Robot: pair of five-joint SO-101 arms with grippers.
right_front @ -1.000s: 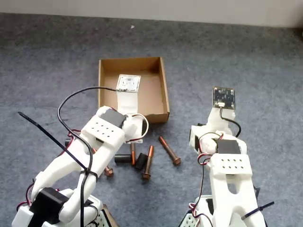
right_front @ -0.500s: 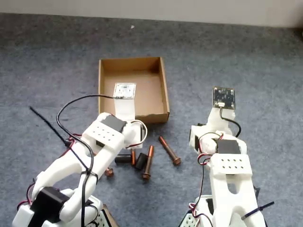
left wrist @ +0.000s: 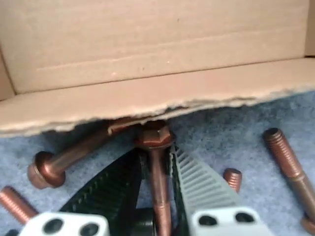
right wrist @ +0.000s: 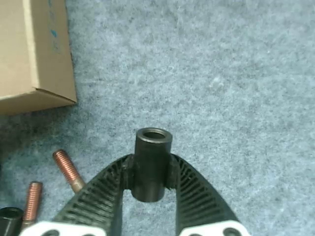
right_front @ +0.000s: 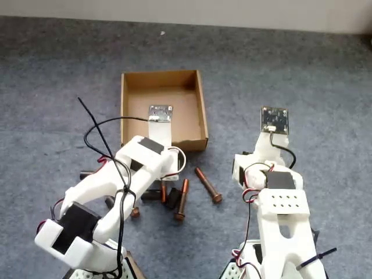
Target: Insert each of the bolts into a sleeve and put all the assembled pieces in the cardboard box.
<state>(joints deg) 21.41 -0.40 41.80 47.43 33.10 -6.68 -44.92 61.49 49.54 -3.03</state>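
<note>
High view: fixed overhead, set behind both arms, looking steeply down on the worktop (right_front: 302, 70). Left wrist view: close and low, facing the near wall of the cardboard box (left wrist: 147, 98) past the left pincer (left wrist: 157, 153). Right wrist view: close, angled down past the right pincer (right wrist: 150, 160). All three share that near wall and the loose bolts (right_front: 207, 185).

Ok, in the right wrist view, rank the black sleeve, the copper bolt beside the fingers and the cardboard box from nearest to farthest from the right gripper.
1. The black sleeve: clamped in the right gripper itself.
2. The copper bolt: on the carpet just off one finger, on the box's side.
3. The cardboard box: its corner lies beyond that bolt, farthest away.
</note>
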